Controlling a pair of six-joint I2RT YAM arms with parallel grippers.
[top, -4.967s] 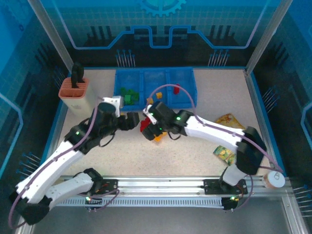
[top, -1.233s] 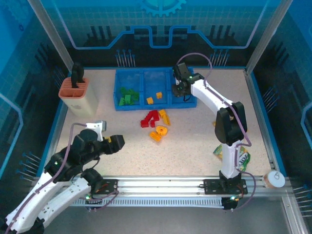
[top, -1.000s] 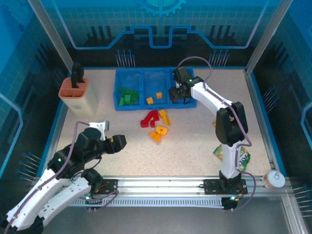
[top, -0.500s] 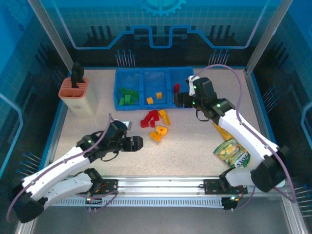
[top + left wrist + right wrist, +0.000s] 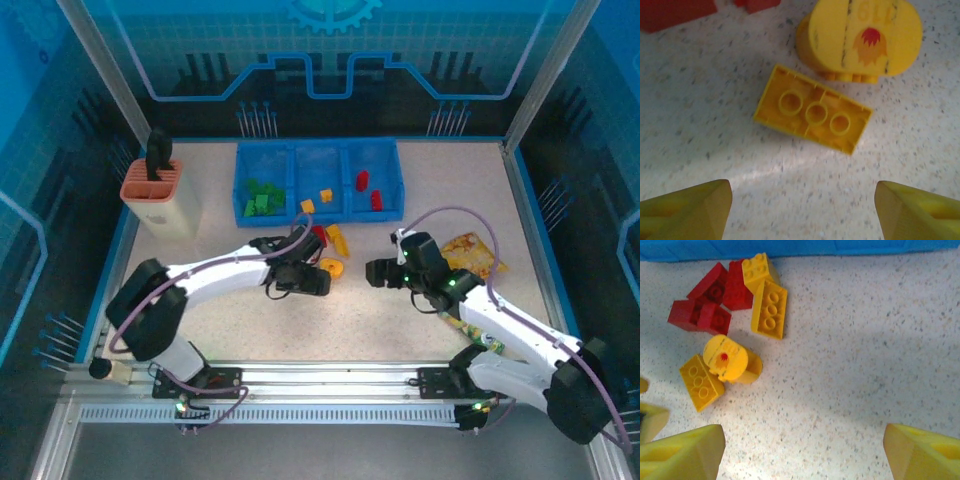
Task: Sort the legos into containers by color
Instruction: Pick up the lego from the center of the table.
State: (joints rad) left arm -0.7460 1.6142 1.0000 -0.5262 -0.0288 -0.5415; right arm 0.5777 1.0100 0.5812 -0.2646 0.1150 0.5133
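The left gripper (image 5: 801, 207) gapes wide and empty over a glossy yellow brick (image 5: 812, 115), lying hollow side up on the speckled table (image 5: 710, 145) near the blue tray (image 5: 239, 185). The right gripper (image 5: 802, 450) is equally spread and holds nothing.

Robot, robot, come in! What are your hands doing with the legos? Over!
Left gripper open above yellow brick. Right gripper open, empty. Round yellow piece crowds the brick.
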